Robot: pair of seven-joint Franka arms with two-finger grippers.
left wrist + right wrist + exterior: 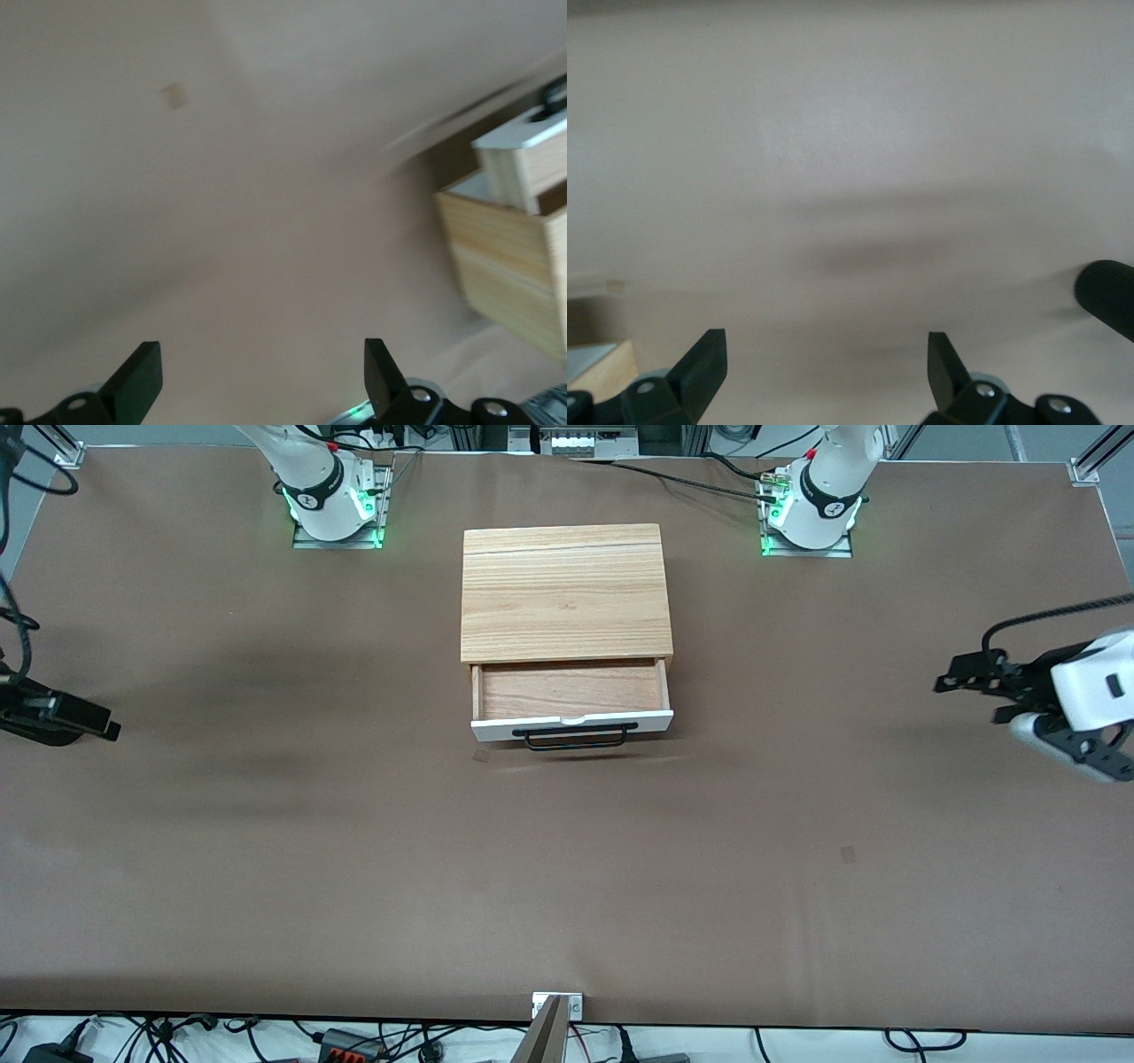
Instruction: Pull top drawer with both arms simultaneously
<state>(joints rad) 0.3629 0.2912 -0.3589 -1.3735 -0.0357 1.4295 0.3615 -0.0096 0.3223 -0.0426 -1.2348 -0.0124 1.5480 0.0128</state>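
Note:
The top drawer (567, 689) stands pulled partway out of a light wooden cabinet (564, 593) in the middle of the table, its reddish-brown inside showing. Its white front (496, 729) carries a long black bar handle (576, 737). My left gripper (946, 673) hangs open over the bare table at the left arm's end, well away from the drawer. My right gripper (104, 724) hangs over the table at the right arm's end, open too. In the left wrist view the gripper (263, 359) is open and holds nothing, with the drawer front (527, 135) off to one side. The right wrist view shows that gripper (827, 350) open over bare table.
The brown table (354, 868) bears two small tape patches (848, 855) (480, 755). Both arm bases (337, 505) (811, 509) stand beside the cabinet's back. A metal bracket (556, 1005) sits at the table's edge nearest the front camera. A black rounded object (1107, 297) shows in the right wrist view.

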